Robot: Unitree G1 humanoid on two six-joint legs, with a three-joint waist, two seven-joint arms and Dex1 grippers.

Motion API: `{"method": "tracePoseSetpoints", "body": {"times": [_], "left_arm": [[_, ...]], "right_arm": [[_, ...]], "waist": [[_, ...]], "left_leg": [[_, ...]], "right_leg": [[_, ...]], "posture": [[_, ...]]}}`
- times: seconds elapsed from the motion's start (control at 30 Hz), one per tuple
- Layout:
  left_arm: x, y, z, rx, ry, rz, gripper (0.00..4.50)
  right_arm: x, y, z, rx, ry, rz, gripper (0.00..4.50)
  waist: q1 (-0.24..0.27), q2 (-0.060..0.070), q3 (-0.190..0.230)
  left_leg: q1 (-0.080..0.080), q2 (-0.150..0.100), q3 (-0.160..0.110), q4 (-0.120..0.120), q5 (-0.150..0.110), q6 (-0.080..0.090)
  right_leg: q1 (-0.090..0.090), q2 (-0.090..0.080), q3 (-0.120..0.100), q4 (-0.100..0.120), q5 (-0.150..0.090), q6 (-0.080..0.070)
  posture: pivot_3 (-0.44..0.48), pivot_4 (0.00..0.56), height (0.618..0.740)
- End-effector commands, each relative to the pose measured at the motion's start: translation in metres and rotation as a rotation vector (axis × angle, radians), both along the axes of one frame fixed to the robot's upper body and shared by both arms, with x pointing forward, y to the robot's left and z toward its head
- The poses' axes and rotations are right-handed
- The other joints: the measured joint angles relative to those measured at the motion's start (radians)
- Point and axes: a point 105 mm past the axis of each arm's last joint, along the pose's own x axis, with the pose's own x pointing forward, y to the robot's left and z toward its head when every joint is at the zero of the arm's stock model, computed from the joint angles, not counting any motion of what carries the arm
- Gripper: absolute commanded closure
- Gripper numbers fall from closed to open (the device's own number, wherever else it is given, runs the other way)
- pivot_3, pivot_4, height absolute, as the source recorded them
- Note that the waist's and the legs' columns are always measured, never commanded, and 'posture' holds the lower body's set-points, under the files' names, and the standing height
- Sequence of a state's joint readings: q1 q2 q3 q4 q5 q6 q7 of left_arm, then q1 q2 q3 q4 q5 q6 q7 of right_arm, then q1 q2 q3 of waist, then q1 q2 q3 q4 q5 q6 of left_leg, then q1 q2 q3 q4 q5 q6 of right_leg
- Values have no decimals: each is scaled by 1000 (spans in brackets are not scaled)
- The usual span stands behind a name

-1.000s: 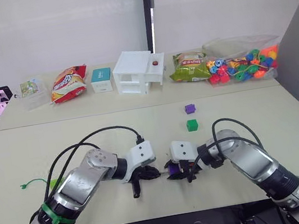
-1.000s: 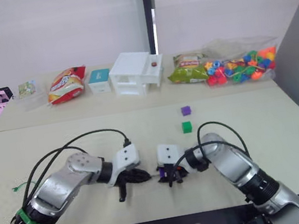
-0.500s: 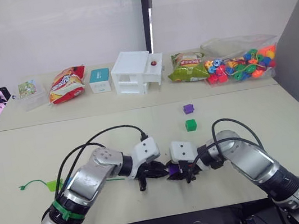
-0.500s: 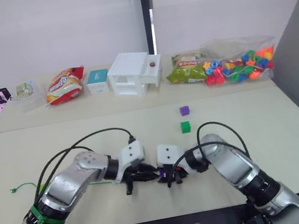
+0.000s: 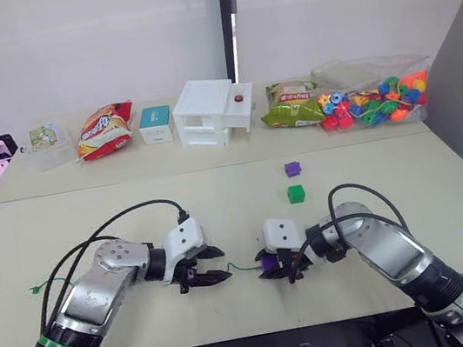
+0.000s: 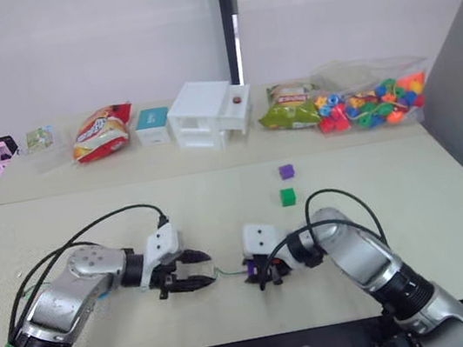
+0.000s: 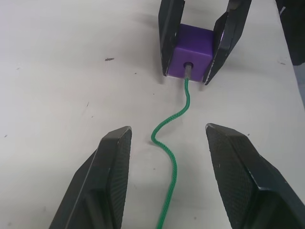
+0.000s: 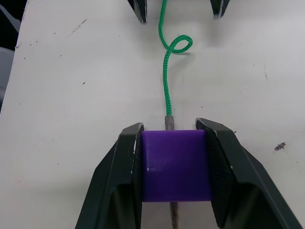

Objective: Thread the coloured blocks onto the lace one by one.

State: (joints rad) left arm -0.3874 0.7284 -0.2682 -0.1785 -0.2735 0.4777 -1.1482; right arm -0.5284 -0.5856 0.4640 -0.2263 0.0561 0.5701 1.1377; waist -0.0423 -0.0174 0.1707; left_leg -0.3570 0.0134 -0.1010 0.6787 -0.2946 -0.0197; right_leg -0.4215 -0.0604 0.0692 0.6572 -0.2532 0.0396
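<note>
The lace point(image 7: 167, 143) lies on the table point(image 5: 218, 202) between the two grippers, its stiff tip already through the hole of a purple cube point(image 8: 176, 164). The right gripper point(image 8: 174, 167) is clamped on that cube; the left gripper point(image 7: 167, 143) hovers with fingers apart, the cord slack between them and gripped by neither. To do this step well, I judge the cube should be held steady while the tip emerging on its far side is pulled through. The lace's long axis runs from gripper to gripper, tip pointing toward the right one.
</note>
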Motion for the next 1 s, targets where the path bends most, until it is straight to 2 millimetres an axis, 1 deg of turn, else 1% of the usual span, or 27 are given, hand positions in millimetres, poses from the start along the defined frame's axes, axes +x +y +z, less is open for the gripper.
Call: {"method": "tracePoseSetpoints", "body": {"times": [0.03,0.13,0.17,0.2,0.33,0.37,0.4,0.53,0.8,0.9,1.0], "left_arm": [[1,-3,-10,26,-52,-16,1895],[3,-5,-21,39,-58,-12,1895],[3,-6,-22,36,-53,-15,2441],[3,-7,-22,27,-48,-16,2702],[-1,-10,-19,1,-33,-39,4027],[-2,-11,-18,0,-32,-43,4300],[-2,-11,-18,-1,-32,-46,4458],[-2,-14,-16,-10,-33,-50,4458],[-3,-27,-8,-43,-42,-70,4458],[-9,-37,-5,-49,-44,-104,4458],[-10,-42,-4,-54,-44,-116,4458]], "right_arm": [[-5,2,0,2,14,13,3307],[-7,0,0,-1,17,11,3307],[-7,0,0,-1,17,9,3307],[-7,0,0,-1,17,8,3307],[-7,0,0,-1,18,3,3307],[-7,-1,0,-1,19,2,3307],[-7,-1,0,-1,19,0,3307],[-7,-1,0,-1,20,-4,3307],[-6,-2,-1,-5,20,-11,3307],[-6,-2,-2,-9,21,-11,3307],[-6,-2,-2,-11,22,-11,3307]], "waist": [[-1,0,0],[0,0,0],[2,0,0],[3,0,0],[2,0,0],[2,0,0],[2,0,0],[2,0,0],[2,0,0],[3,0,0],[2,0,0]], "left_leg": [[0,0,0,0,0,0],[0,0,0,0,0,0],[0,0,0,0,0,0],[0,0,0,0,0,0],[0,0,0,0,0,0],[0,0,0,0,0,0],[0,0,0,0,0,0],[0,0,0,0,0,0],[0,0,0,0,0,0],[0,0,0,0,0,0],[0,0,0,0,0,0]], "right_leg": [[0,0,0,0,0,0],[0,0,0,0,0,0],[0,0,0,0,0,0],[0,0,0,0,0,0],[0,0,0,0,0,0],[0,0,0,0,0,0],[0,0,0,0,0,0],[0,0,0,0,0,0],[0,0,0,0,0,0],[0,0,0,0,0,0],[0,0,0,0,0,0]], "posture": [[0,150,740],[0,150,740],[0,150,740],[0,150,740],[0,150,740],[0,150,740],[0,150,740],[0,150,740],[0,150,740],[0,150,740],[0,150,740]]}}
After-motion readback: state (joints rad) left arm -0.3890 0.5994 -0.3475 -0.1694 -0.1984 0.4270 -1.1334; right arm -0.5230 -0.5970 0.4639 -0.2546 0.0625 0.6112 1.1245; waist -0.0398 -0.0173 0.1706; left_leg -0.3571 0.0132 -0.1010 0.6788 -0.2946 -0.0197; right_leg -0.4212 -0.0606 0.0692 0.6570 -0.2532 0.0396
